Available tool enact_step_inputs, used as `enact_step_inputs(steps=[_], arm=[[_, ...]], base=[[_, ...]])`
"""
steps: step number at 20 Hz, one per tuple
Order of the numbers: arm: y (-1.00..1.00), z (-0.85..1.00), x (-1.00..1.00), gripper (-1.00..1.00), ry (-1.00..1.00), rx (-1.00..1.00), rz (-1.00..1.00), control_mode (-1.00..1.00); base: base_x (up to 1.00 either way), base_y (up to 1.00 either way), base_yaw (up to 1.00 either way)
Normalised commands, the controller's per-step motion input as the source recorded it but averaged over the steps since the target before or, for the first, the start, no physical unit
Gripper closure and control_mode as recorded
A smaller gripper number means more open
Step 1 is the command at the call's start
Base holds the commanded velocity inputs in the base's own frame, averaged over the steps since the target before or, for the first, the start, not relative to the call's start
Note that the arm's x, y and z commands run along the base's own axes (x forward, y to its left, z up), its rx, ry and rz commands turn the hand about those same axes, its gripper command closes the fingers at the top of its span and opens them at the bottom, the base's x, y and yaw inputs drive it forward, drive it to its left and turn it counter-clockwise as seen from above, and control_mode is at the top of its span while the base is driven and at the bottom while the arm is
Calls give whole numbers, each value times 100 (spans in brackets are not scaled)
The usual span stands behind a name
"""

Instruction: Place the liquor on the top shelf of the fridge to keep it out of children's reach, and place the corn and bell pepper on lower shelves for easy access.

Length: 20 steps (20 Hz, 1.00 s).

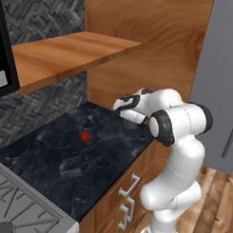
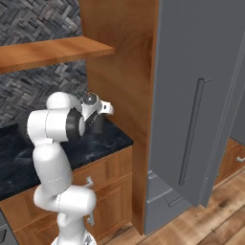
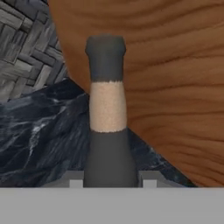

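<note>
**Desk:** What's the hand view showing, centre frame?

**Photographer:** The liquor [image 3: 108,131], a dark bottle with a tan band on its neck, rising from the bottom edge to the upper middle. The tool [image 3: 109,178] is clenched on it: the two grey fingertips [image 3: 74,178] press the bottle's dark body from either side, just below the tan band. Behind it, the black marbled counter [image 3: 39,140] at lower left and a wood panel [image 3: 175,87] across the right.

**Desk:** And from the base cameras?

**Photographer:** In the left base view the white arm reaches to the centre of the frame, the tool [image 1: 130,114] down at the counter's back corner against the wood panel. The bottle is hidden behind the hand there. The bell pepper [image 1: 85,136] sits alone left of centre on the counter, well apart from the arm. In the right base view the fridge [image 2: 201,95] fills the right half, its door showing the long bar handle [image 2: 191,134]; it's ajar.

**Desk:** How will the bottle handle?

**Photographer:** My read: stiff, smooth, likely glass, so slippery and breakable, and bottom-heavy with that squat body. Holding high near the neck gives a narrow, sure span, but it may swing if tilted. Best carried upright and slowly.

**Desk:** The corn?

**Photographer:** Can't place it.
</note>
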Motion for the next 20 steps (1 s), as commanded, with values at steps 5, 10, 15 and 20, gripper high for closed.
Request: enact_step_inputs(steps=[5, 10, 15, 20], arm=[[0, 100, -91, 100, -6, 0, 23, -100], [0, 99, -100, 100, 0, 0, 24, -100], [0, 83, -100, 100, -7, 0, 21, -100], [-1, 90, -100, 100, -12, 0, 13, -100]], base=[[0, 0, 0], [0, 0, 0], [0, 0, 0], [0, 0, 0]])
